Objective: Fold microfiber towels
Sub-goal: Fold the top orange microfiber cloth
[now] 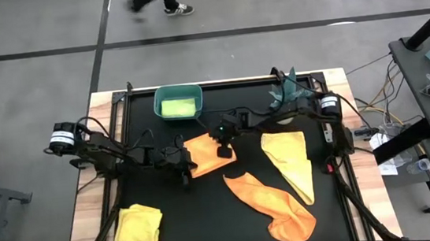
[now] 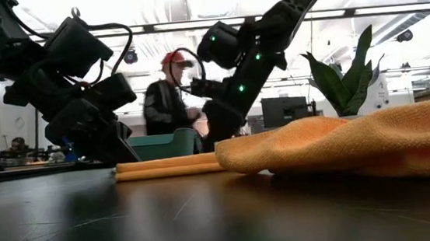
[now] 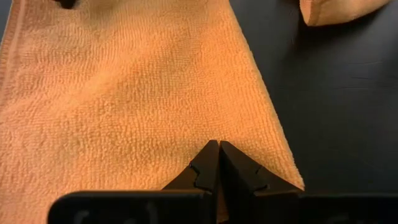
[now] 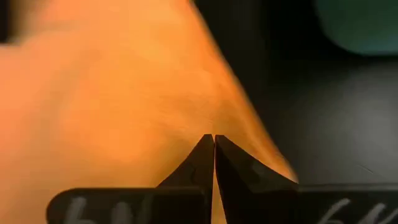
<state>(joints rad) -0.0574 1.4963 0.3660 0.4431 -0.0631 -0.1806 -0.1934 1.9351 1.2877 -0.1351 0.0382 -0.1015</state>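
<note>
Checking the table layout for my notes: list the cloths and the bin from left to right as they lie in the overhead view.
Folded yellow microfiber towel → teal plastic bin holding a lime green cloth → folded orange towel under both grippers → crumpled orange towel → loose yellow towel.

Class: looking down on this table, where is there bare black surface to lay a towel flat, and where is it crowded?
Free: the front strip between the folded yellow towel and the loose orange towel. Crowded: the middle, where both grippers sit on the folded orange towel, and the right side under the yellow towel.
</note>
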